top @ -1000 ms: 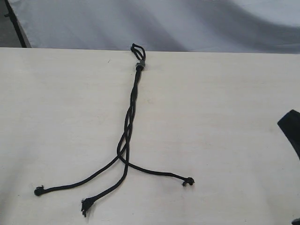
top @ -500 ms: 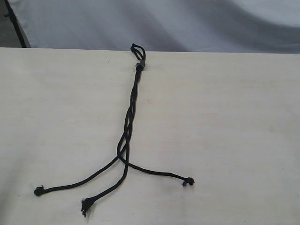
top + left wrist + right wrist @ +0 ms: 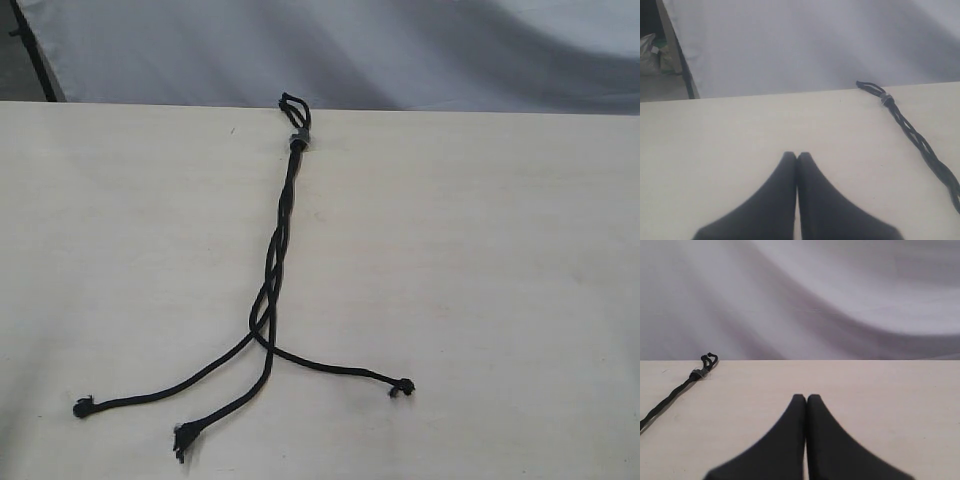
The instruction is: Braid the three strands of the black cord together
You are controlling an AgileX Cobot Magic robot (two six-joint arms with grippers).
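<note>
Pale wooden table (image 3: 480,260); draped grey-white cloth backdrop (image 3: 400,50) behind

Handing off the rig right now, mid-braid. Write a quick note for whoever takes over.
Left gripper: fingers shut, empty, over bare table, clear of the cord.
Right gripper: fingers shut, empty, also clear.
Black cord: flat on the table, loop at the far edge, grey band next to it.
Done: woven from the band along most of its length.
Left: the three strands splay into loose tails; braid to the tips.
</note>
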